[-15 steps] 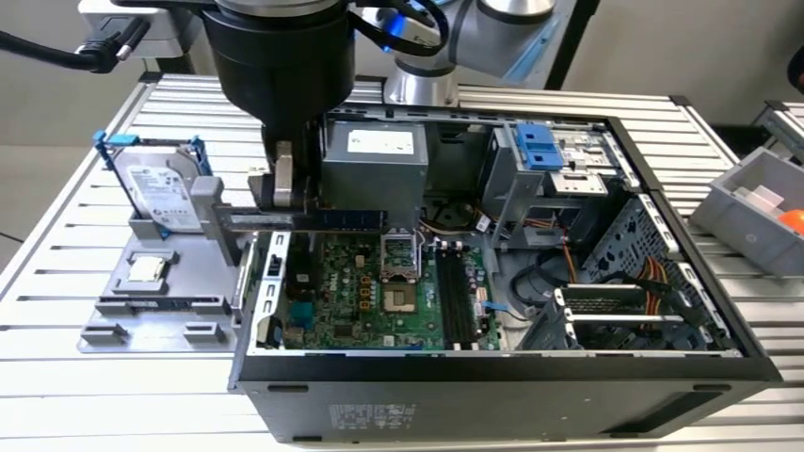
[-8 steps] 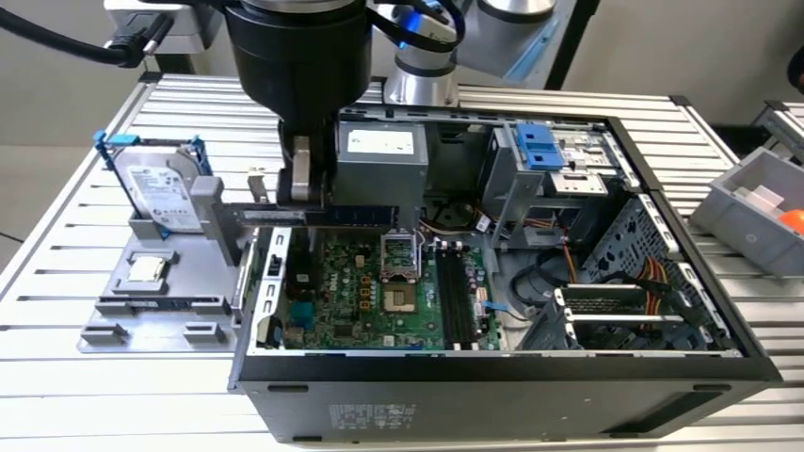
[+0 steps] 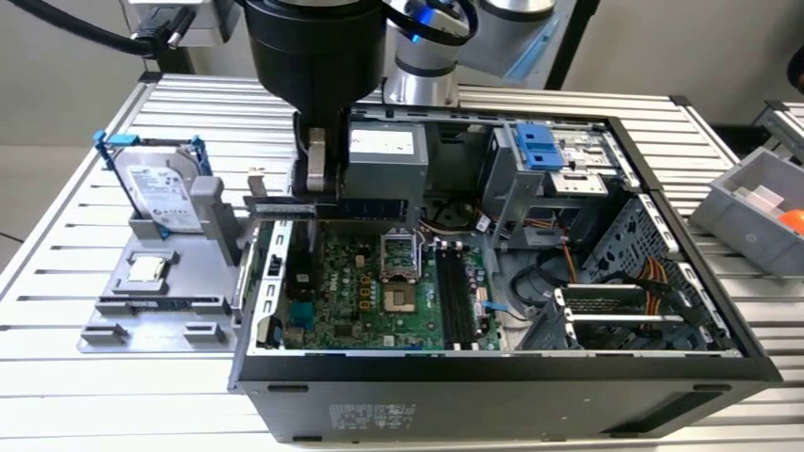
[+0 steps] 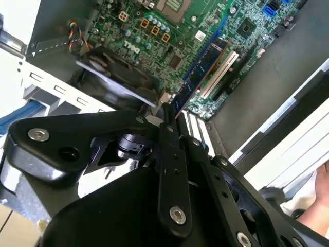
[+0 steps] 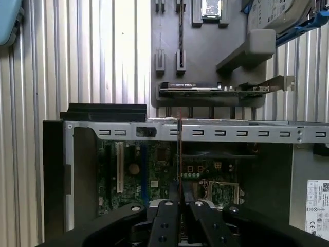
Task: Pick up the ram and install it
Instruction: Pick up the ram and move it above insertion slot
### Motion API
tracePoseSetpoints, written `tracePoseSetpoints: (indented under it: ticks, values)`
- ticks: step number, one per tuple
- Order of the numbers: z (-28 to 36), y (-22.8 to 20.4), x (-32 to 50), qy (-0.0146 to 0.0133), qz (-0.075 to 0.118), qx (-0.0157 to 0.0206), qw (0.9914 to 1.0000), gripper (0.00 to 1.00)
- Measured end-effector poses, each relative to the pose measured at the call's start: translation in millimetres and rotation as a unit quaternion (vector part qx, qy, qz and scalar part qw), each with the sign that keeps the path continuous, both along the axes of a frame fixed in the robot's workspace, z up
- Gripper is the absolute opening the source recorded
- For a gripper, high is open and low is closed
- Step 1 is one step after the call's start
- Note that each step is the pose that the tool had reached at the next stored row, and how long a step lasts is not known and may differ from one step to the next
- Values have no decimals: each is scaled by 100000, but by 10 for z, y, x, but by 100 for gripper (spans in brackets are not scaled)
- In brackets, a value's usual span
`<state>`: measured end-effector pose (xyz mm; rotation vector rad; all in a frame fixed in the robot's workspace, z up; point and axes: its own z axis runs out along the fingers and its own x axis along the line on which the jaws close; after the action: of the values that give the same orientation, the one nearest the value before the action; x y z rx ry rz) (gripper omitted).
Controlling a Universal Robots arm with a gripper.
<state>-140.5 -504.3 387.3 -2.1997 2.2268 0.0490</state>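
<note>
The thin blue-green circuit-board ram stick [image 3: 358, 203] hangs in the air over the far edge of the green motherboard [image 3: 364, 297], inside the open black computer case [image 3: 503, 372]. The black two-finger gripper [image 3: 314, 188] has its jaws pinched narrowly near the middle of it. In the second wrist view the ram [image 4: 203, 67] juts out from the fingertips. It lies along the exterior view's left-to-right line, while the long black memory slots [image 3: 455, 294] seem to run crosswise to that, off toward the exterior view's right. Doing this well, I'd say, calls for lining the stick up with a slot, keeping it level and pressing evenly.
</note>
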Motion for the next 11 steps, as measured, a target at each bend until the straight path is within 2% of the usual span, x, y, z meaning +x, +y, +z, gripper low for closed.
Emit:
tracePoseSetpoints:
  ticks: [11]
  values:
    - [0, 136, 103, 0, 3, 2, 100000, 0]
